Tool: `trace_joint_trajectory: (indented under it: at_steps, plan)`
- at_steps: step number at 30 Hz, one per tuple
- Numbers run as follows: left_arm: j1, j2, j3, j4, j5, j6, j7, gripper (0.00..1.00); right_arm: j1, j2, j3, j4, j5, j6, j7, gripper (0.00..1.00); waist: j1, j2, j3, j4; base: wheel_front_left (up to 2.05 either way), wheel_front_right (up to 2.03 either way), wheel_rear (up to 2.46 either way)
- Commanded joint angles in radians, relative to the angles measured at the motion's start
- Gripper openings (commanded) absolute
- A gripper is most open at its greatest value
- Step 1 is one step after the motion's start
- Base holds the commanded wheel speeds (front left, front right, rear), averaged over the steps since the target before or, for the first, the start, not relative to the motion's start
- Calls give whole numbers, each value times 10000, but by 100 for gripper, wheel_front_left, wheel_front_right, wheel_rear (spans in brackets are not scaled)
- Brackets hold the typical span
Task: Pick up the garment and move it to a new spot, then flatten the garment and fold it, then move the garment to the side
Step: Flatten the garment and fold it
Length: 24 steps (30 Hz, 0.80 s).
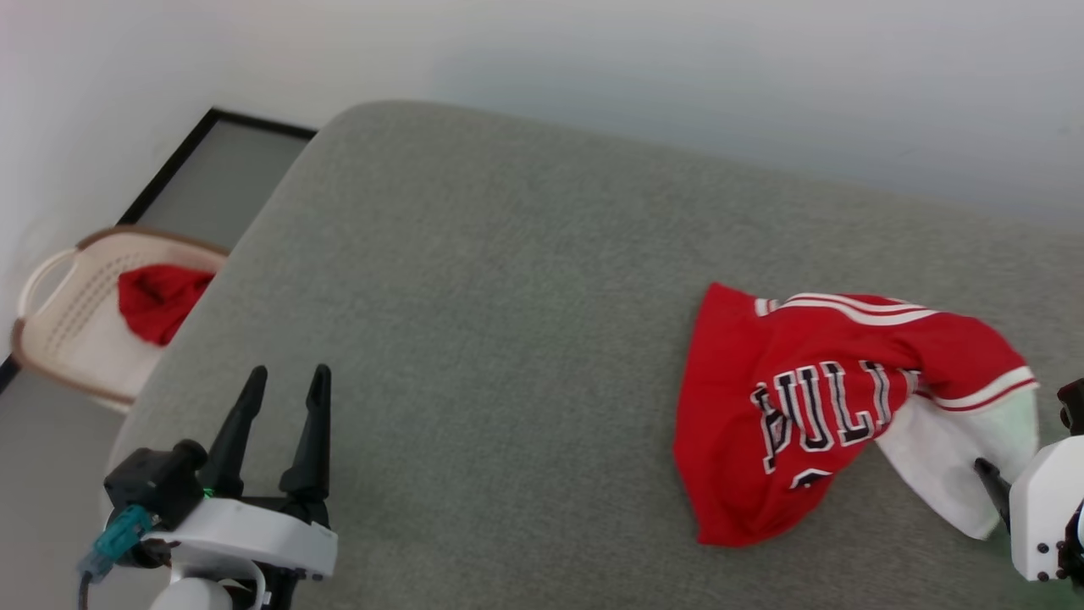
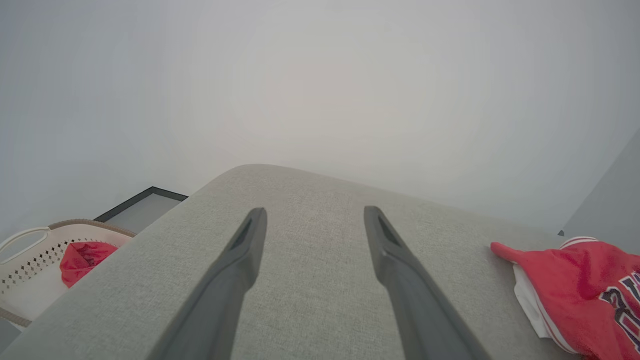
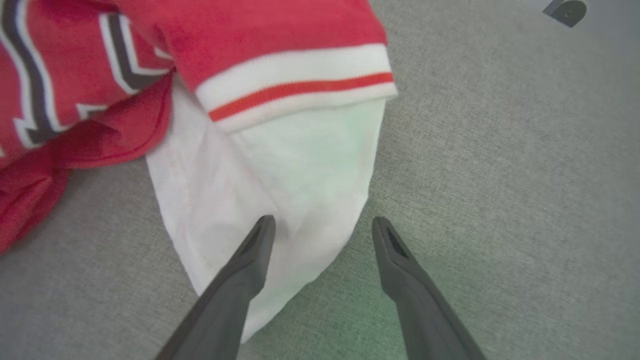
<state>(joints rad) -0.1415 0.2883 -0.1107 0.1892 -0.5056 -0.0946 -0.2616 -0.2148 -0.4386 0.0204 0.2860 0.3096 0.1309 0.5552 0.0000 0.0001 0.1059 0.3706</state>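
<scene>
The garment (image 1: 813,407) lies crumpled on the right half of the grey cushion (image 1: 508,322), red with black white-outlined letters and a white sleeve (image 3: 280,190) spread toward me. My right gripper (image 3: 322,225) hovers open over the sleeve's near end, one finger above the white cloth, the other above bare cushion; nothing is held. In the head view its white wrist (image 1: 1046,521) sits at the right edge beside the sleeve. My left gripper (image 1: 284,377) stands open and empty above the cushion's left part, far from the garment (image 2: 580,295).
A cream laundry basket (image 1: 59,330) with a plain red cloth (image 1: 157,301) in it stands on the floor past the cushion's left edge. A pale wall runs behind the cushion. Bare cushion and then the garment lie between my two grippers.
</scene>
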Motion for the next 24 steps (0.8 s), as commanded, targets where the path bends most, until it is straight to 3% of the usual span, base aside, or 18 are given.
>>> trace_joint_trajectory:
  at_steps: [1, 12, 14, 24]
  plan:
    - [-142, -170, 121, 43, 135, -107, -25, 100, -53, -79, 89, -80, 223, -3, 307, 100, 0, -1, 485, 472, 0, 0, 0]
    - [-384, -626, 473, 230, 483, -323, -28, 100, -8, 323, 273, 307, 626, 5, 1553, 100, 0, -1, 662, 627, 0, 0, 0]
    - [-394, -665, 519, 271, 531, -348, -28, 100, -88, 448, 315, 386, 614, 14, 1535, 0, 0, -1, 671, 611, 0, 0, 0]
    - [-218, -558, 687, 229, 545, -367, -29, 100, -352, 81, 10, 489, 752, -9, 1508, 0, 0, -1, 422, 209, 0, 0, 0]
